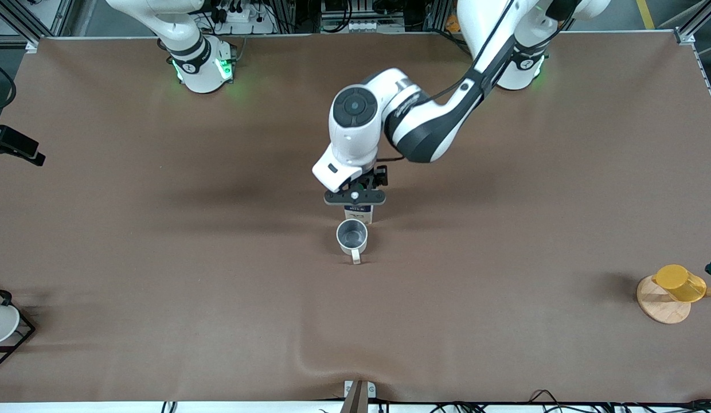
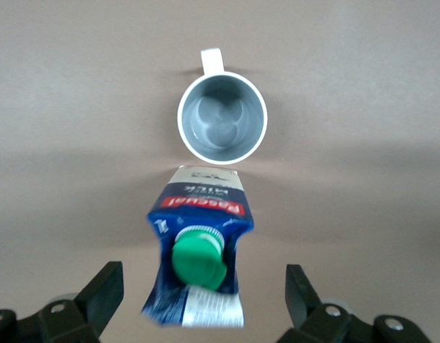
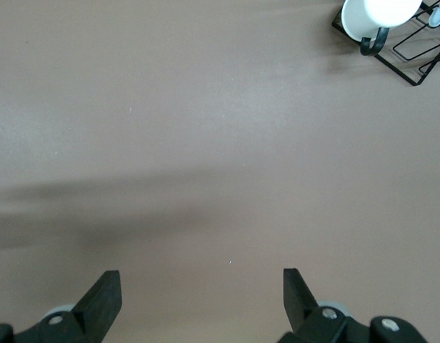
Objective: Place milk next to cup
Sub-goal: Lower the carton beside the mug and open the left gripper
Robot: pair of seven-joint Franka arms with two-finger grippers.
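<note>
Brown table [image 1: 160, 258] (faintly rippled).

The milk [image 2: 198, 243] carton's red band reads "PASCUAL".

A brown cloth [image 1: 160, 321] covers the whole table (it lies flat at the edge nearest the front camera). Aluminium framing [image 1: 40, 20] and cables [image 1: 241, 14] line the edge by the bases. Soft shadows cross the middle.
</note>
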